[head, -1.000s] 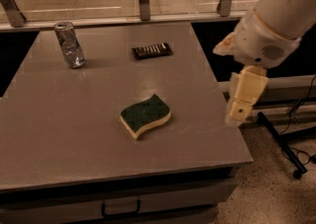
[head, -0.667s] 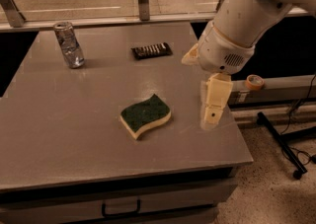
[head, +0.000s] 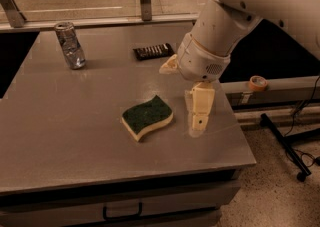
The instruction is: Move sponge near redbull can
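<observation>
**A:** Where did the sponge (head: 147, 117) lie?

**B:** Flat on the table (head: 75, 136), a little right of the middle, green side up with the pale foam showing along its near edge. Nothing touched it.

**A:** And the can (head: 70, 46)?

**B:** It stood upright near the far left corner, well apart from the sponge, with a wide stretch of bare tabletop between them.

**A:** Where was the hand (head: 198, 121)?

**B:** Just beside the sponge, on the side toward the table's right edge as the camera saw it. It pointed down at a slant from the big white arm (head: 225, 31) and hung low over the tabletop. It held nothing.

**A:** Was it spread apart or closed together?

**B:** It was spread wide apart. I couldn't say whether its tip met the table.

**A:** Anything else on the table?

**B:** A flat dark ridged packet (head: 153, 51) lay near the far edge, between the can and the arm, apart from both. Off the table, an orange roll of tape (head: 257, 82) sat on a ledge to the right.
</observation>
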You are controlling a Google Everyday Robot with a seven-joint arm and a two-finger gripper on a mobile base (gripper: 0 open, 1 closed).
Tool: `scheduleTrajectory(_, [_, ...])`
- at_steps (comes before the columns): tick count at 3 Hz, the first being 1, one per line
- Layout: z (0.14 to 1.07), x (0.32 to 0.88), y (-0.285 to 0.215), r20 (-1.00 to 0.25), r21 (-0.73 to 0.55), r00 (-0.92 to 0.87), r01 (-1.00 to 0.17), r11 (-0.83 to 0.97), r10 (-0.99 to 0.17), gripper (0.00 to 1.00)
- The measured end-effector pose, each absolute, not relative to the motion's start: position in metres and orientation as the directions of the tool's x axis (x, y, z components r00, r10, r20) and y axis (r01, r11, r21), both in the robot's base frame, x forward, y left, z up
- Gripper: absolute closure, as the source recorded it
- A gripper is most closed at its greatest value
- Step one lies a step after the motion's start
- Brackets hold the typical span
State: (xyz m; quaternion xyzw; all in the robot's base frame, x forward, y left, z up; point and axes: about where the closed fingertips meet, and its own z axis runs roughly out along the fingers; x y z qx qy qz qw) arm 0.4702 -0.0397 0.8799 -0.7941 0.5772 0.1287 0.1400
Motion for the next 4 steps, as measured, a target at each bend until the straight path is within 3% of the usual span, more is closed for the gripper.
scheduleTrajectory(2, [0.856,0.49,-0.013,-0.327,-0.051,0.33,-0.942,-0.332,-0.886,0.0])
scheduleTrajectory(4, [0.842,0.493,0.023,-0.393,-0.121,0.478,-0.874,-0.471,-0.786,0.0])
